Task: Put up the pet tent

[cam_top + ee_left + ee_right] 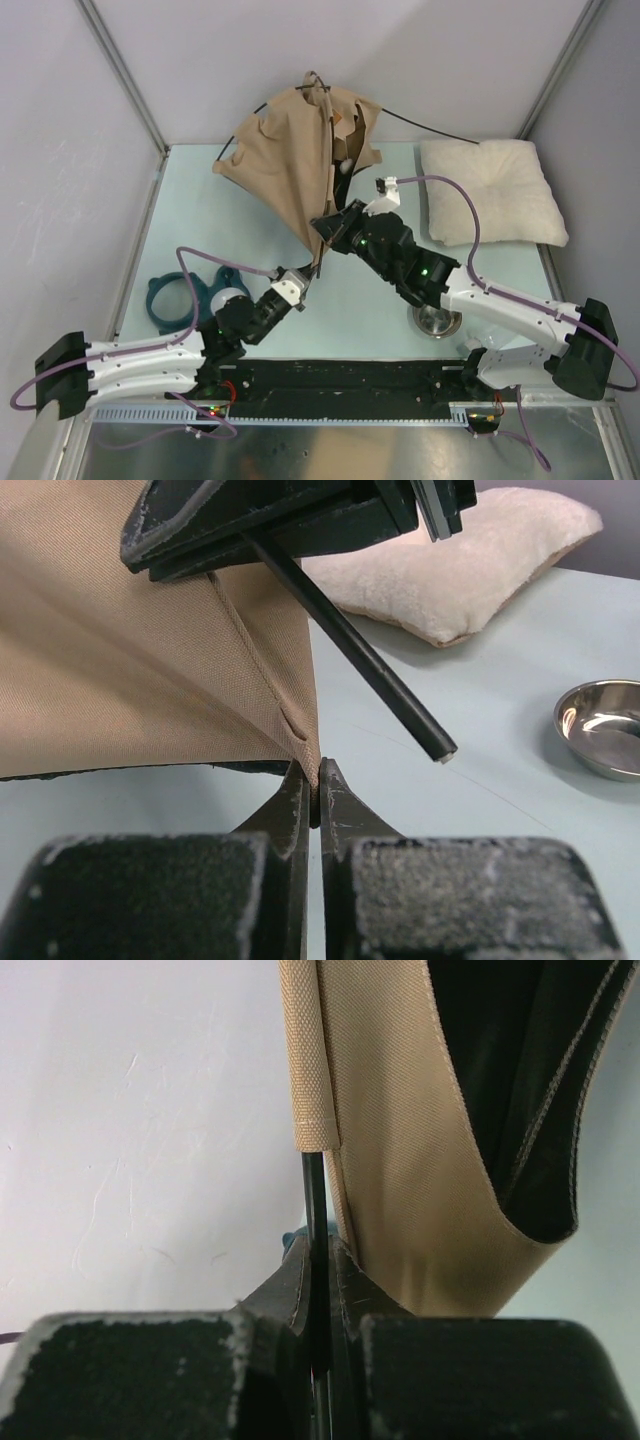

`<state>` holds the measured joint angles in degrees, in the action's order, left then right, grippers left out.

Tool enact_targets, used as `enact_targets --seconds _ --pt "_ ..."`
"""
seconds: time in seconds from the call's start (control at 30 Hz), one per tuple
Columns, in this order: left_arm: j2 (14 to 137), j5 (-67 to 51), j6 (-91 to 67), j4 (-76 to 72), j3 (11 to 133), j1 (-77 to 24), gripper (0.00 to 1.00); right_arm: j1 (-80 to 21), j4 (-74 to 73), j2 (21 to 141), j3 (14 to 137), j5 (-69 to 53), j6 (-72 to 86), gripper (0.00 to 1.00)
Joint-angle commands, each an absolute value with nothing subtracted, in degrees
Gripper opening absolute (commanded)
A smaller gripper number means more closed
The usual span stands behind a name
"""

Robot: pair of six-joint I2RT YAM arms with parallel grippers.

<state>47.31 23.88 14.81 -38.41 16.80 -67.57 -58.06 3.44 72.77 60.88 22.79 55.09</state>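
Pinching tent corner (296, 735) in left gripper (318, 785), clamping black pole (370, 670) in right gripper (318, 1260); pole tip just beside corner, pointing toward near edge.

Left pincer (317, 782) clamps a corner of the tan tent (130, 660), black pole (370, 665) above.

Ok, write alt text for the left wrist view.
The left end effector pinches the bottom corner of the tan pet tent, while the right end effector above holds a thin black pole slanting down. A cream pillow and a metal bowl lie behind on the table.
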Motion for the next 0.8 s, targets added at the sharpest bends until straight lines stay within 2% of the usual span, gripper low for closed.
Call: enact_targets --seconds 0.0,0.2,0.37,0.57,0.67,0.77 --pt "47.5 13.0 11.3 -38.7 19.0 -72.7 0.0 -52.3 1.6 71.2 64.0 23.7 59.3 0.0" --pt "49.4 14.8 12.6 -38.7 18.7 -72.6 0.0 -49.3 -3.4 67.3 63.9 14.5 60.7 0.0" --pt "49.0 16.3 12.3 -38.7 18.0 -72.4 0.0 -44.0 -6.0 65.2 64.0 1.1 61.8 0.0" --pt "50.2 19.9 9.0 -38.0 19.5 -72.2 0.0 -44.0 -12.7 64.1 64.0 -5.9 60.7 0.04" --pt "51.7 21.5 8.4 -36.7 21.4 -72.2 0.0 -45.0 -15.1 63.5 63.9 -7.2 60.0 0.09" --pt "52.8 21.9 8.0 -35.4 22.7 -72.2 0.0 -45.4 -18.4 62.8 64.0 -8.5 59.5 0.23"
